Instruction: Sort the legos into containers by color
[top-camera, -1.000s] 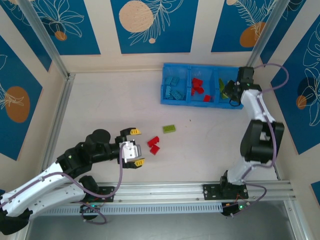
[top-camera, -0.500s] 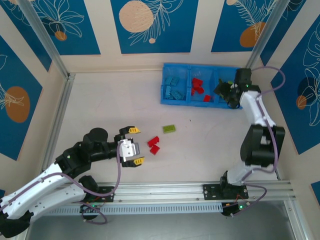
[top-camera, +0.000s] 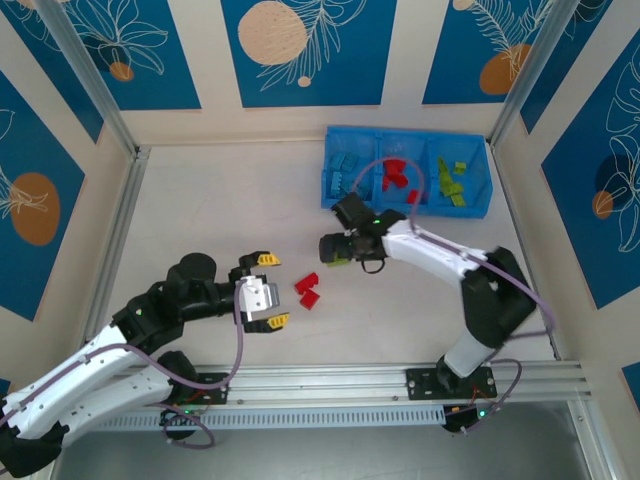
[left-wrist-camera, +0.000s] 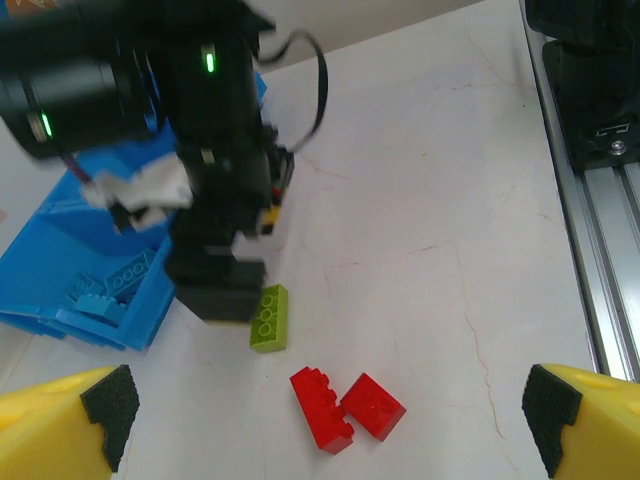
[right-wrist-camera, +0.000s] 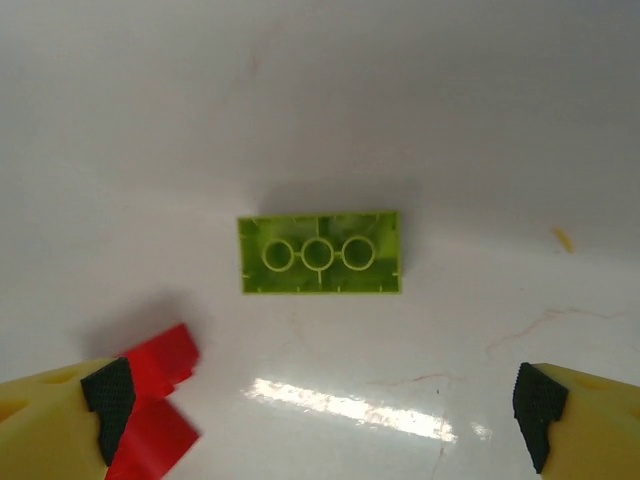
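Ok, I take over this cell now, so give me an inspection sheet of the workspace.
Surface: pale table, three loose bricks on it.
Job's things: green brick and two touching red bricks lie loose; tray holds sorted bricks, one colour per compartment.
Clutter: nothing seen.
Grippers: left gripper open, beside the red bricks; right gripper open, above the green brick.
Cables: purple cables loop along both arms.
Surroundings: blue patterned walls; metal rail at the near edge.
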